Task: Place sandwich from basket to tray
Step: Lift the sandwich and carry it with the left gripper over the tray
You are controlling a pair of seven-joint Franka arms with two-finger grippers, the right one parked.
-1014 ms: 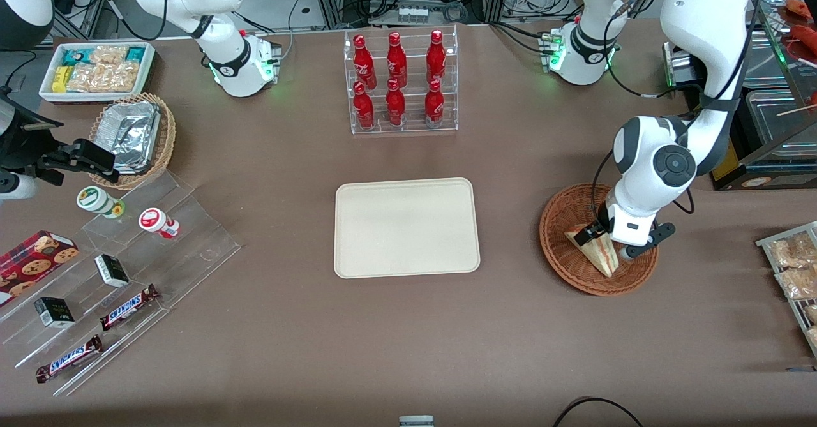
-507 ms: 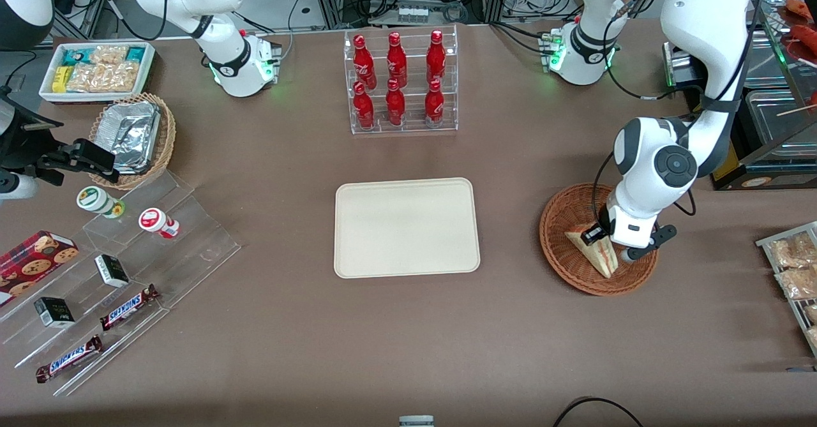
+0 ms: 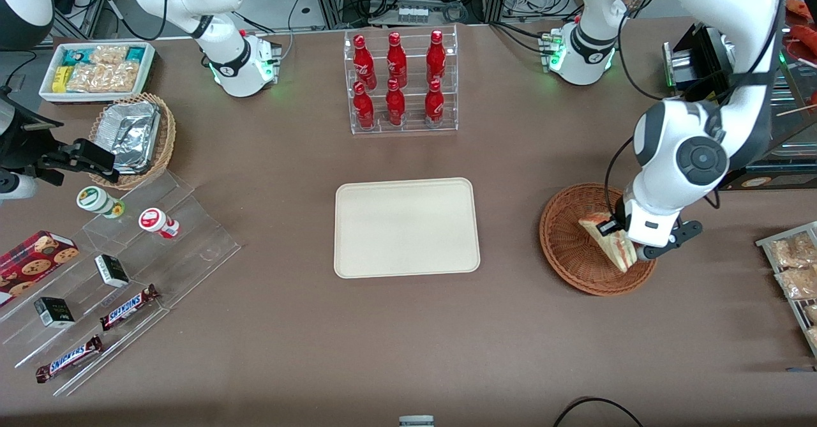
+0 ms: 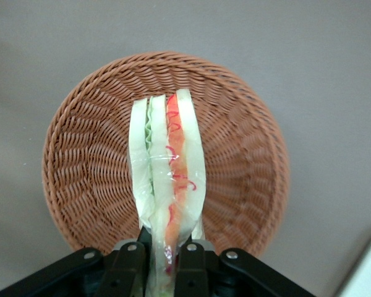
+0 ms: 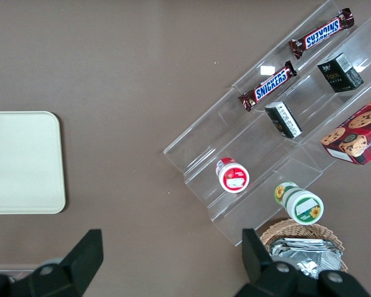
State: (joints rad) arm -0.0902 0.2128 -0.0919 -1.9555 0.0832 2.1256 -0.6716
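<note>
My left gripper [image 3: 629,243] is shut on the sandwich [image 3: 611,240], a wrapped wedge of pale bread with red-orange and green filling. It holds the wedge lifted above the round reddish-brown wicker basket [image 3: 568,248]. In the left wrist view the sandwich [image 4: 167,167] stands on edge between the two black fingers [image 4: 129,266], with the basket [image 4: 86,173] below it and apart from it. The cream-beige tray [image 3: 406,227] lies bare on the brown table, beside the basket toward the parked arm's end. The tray [image 5: 21,162] also shows in the right wrist view.
A clear rack of red bottles [image 3: 400,82] stands farther from the front camera than the tray. A tan wicker basket with foil containers [image 3: 133,138], a white bin of snacks [image 3: 97,69] and a clear stepped stand of sweets [image 3: 121,274] lie toward the parked arm's end. Packets [image 3: 791,264] lie at the working arm's end.
The left gripper has risen with the sandwich, lifting it off the basket floor and shifting slightly toward the working arm's end. The arm's elbow moved the same way.
</note>
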